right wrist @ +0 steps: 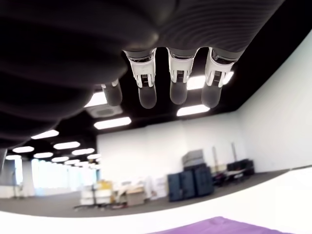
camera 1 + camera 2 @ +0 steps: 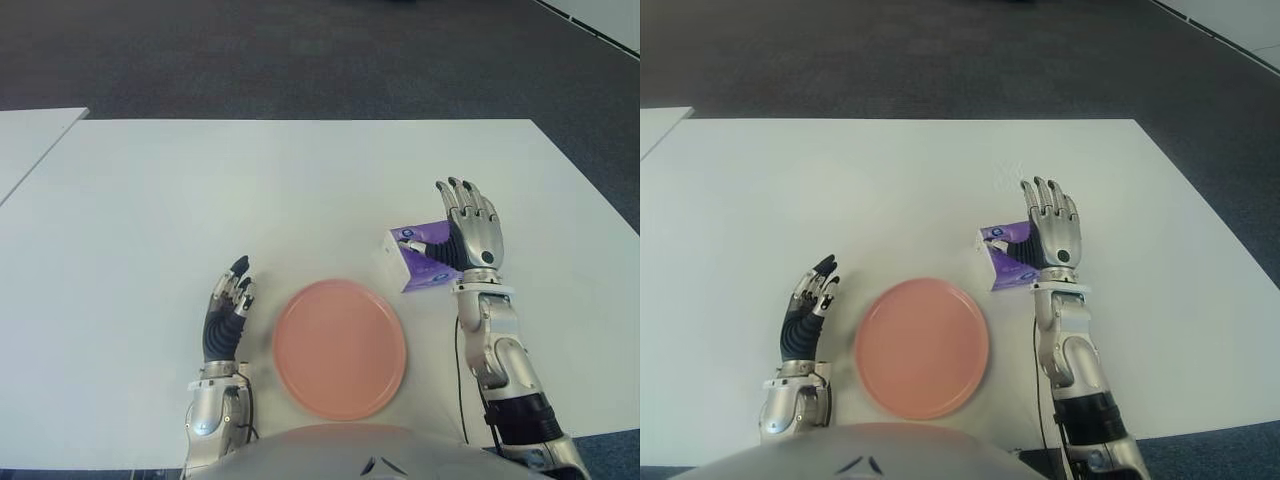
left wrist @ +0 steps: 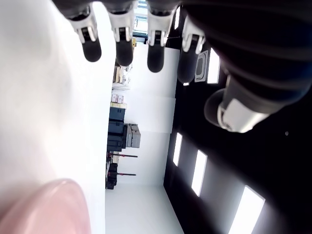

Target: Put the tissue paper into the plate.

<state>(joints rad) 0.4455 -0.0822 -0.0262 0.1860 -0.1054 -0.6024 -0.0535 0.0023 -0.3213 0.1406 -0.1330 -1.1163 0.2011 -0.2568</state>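
Right robot hand is raised with fingers spread and straight, holding nothing, just beside the purple tissue pack, which lies on the white worktop toward its right edge, outside the pink plate. The plate sits near the front edge, with nothing on it. Left robot hand shows left of the plate, fingers loosely extended and unladen.

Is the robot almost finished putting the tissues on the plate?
Not yet. The plate holds nothing. The tissue pack sits on the table, to the plate's right. The right hand is open beside the pack, not gripping it. The left hand shows left of the plate. Grabbing, carrying and dropping are all left.
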